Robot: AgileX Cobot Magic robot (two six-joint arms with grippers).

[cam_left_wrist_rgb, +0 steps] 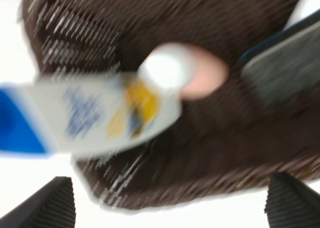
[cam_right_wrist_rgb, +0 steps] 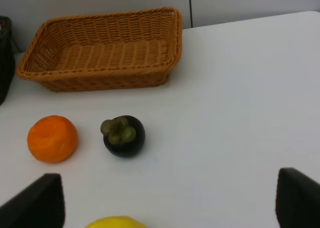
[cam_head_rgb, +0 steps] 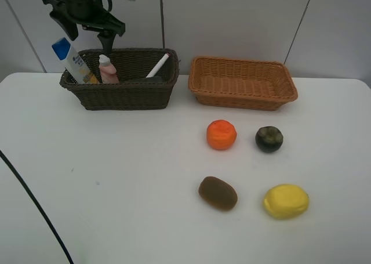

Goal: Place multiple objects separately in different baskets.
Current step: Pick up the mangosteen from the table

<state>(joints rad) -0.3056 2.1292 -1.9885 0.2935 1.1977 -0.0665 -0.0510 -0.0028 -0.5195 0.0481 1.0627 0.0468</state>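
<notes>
Exterior high: woven rectangular tan basket; dimpled orange; fuzzy oval kiwi.

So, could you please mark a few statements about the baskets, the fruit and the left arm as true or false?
1. The orange-tan basket has nothing in it. True.
2. The mangosteen lies in the dark brown basket. False: it sits on the table, beside the orange.
3. The shampoo bottle leans at the dark brown basket's left end, its blue cap above the rim. True.
4. The left arm's fingers are shut on the pink bottle. False: they stand open above the dark brown basket, and the pink bottle stands inside it, ungripped.
5. The kiwi and the lemon lie on the table. True.
</notes>
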